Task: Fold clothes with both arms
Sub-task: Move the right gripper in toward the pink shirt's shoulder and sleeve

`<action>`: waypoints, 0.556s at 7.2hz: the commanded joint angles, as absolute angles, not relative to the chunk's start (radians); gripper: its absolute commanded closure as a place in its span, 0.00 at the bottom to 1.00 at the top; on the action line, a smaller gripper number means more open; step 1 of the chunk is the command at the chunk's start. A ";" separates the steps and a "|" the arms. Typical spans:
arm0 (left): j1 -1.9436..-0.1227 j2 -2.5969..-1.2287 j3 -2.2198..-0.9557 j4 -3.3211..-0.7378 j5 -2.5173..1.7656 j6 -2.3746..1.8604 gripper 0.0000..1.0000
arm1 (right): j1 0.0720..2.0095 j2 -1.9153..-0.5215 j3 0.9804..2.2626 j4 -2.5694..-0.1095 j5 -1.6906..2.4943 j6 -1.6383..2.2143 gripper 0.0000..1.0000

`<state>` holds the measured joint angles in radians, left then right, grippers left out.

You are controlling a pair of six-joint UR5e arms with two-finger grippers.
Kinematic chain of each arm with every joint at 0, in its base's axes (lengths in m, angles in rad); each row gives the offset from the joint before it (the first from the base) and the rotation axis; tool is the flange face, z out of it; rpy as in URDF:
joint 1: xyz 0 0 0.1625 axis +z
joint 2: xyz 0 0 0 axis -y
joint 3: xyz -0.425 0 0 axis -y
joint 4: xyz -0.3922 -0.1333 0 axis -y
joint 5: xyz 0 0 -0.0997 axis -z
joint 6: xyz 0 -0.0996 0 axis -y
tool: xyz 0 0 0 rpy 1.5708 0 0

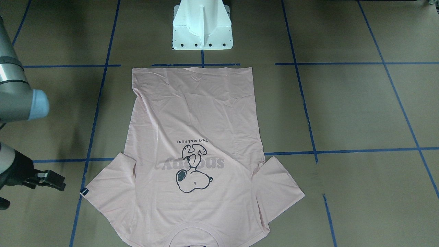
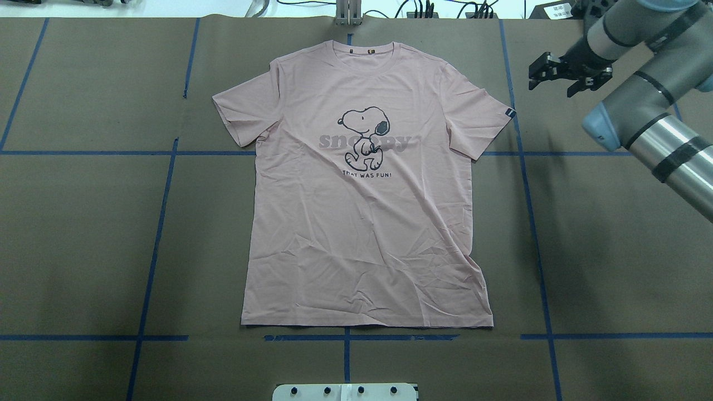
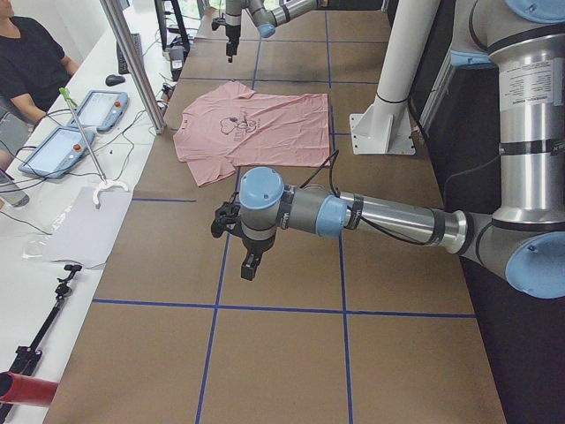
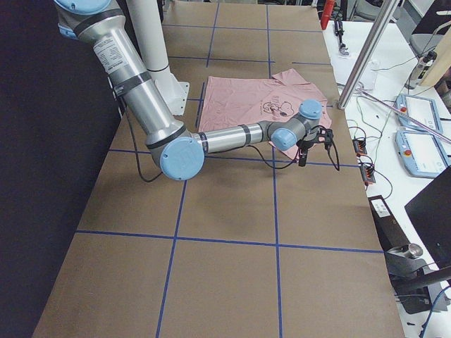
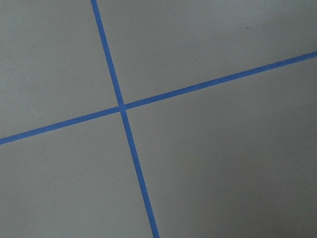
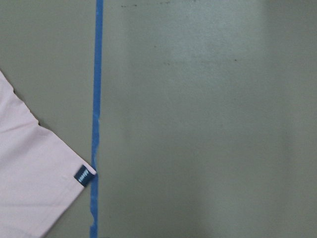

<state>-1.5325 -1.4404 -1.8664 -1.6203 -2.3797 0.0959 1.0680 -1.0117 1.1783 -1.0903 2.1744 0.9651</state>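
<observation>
Overhead exterior: right hand (image 2: 551, 88) apart near flat T-shirt (image 2: 362, 234); left hand (image 3: 240, 247) unclear.

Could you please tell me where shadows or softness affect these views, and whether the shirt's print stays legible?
Overhead exterior: the pale pink short-sleeved T-shirt is evenly lit, its black-outline print crisp; a soft shadow darkens the brown paper table beneath the grey-and-silver right arm. Exterior front-facing: dark shadow patches in the upper left corner. Right wrist-mounted: slightly soft, dimmer toward its right edge.
</observation>
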 commanded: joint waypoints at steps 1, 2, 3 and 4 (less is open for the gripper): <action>-1.532 -1.440 -1.852 -1.640 -2.381 0.094 0.00 | 1.014 -0.976 1.144 -1.083 2.105 1.074 0.10; -1.532 -1.440 -1.839 -1.653 -2.397 0.094 0.00 | 1.000 -0.977 1.134 -1.083 2.102 1.092 0.12; -1.532 -1.440 -1.827 -1.657 -2.414 0.095 0.00 | 0.980 -0.976 1.125 -1.083 2.070 1.097 0.15; -1.532 -1.440 -1.824 -1.664 -2.414 0.094 0.00 | 0.967 -0.974 1.115 -1.085 2.036 1.098 0.17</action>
